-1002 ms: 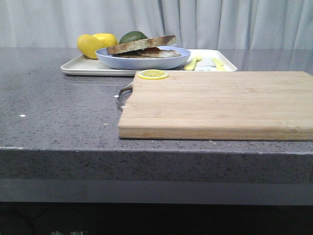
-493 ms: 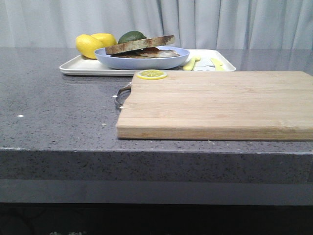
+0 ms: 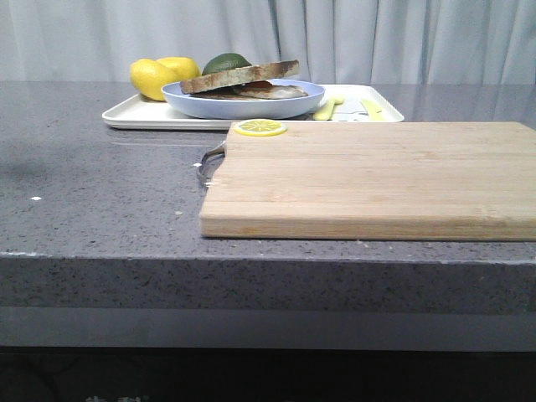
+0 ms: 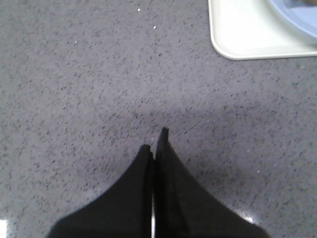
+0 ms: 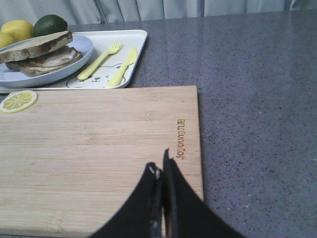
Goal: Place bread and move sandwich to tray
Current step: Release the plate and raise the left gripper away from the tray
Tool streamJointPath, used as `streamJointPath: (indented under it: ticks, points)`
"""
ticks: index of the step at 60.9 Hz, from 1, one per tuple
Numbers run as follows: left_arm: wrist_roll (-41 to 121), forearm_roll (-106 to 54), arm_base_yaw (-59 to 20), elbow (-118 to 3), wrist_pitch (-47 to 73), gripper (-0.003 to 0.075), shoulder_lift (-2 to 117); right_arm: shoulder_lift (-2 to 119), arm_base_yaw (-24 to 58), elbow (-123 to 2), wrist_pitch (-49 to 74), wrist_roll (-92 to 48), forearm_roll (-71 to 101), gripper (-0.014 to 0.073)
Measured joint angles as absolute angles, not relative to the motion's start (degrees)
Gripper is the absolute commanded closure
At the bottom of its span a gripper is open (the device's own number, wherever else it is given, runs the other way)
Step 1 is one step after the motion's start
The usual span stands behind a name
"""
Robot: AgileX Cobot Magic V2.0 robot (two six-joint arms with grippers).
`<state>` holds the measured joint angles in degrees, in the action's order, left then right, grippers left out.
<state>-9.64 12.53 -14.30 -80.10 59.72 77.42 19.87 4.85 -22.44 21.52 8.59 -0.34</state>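
The sandwich (image 3: 241,77), with the bread slice as its top layer, lies on the round pale blue plate (image 3: 243,105). The plate stands on the cream-white tray (image 3: 134,115) at the back of the counter. In the right wrist view the bread (image 5: 35,45), plate (image 5: 74,62) and tray (image 5: 138,39) also show. A tray corner (image 4: 233,39) shows in the left wrist view. My left gripper (image 4: 154,141) is shut and empty over bare counter. My right gripper (image 5: 161,168) is shut and empty above the wooden cutting board (image 5: 99,148). Neither gripper shows in the front view.
The cutting board (image 3: 377,176) with a metal handle (image 3: 209,161) fills the near right; a lemon slice (image 3: 260,127) lies on its far corner. Two lemons (image 3: 155,75) and a green fruit (image 3: 226,61) sit on the tray, with a yellow fork (image 5: 99,60) and knife (image 5: 121,67).
The front view has not shifted from one second ago. A faint shadow now lies on the counter at the left. The objects keep their places.
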Motion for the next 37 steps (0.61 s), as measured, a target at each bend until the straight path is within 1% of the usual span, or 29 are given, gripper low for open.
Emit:
streamJointPath:
  ticks: [18, 27, 37]
  points:
    - [-10.0, 10.5, -13.4, -55.3, 46.7, 0.0741, 57.1, 19.9, 4.8, -22.4, 21.5, 8.6, -0.3, 0.0657]
    - [-10.0, 10.4, -13.4, -43.9, 40.7, 0.0741, 44.2, 19.9, 4.8, -22.4, 21.5, 8.6, -0.3, 0.0657]
    - [-10.0, 9.9, -13.4, -35.5, 37.9, 0.0741, 29.1, 19.9, 4.8, -22.4, 21.5, 8.6, -0.3, 0.0657]
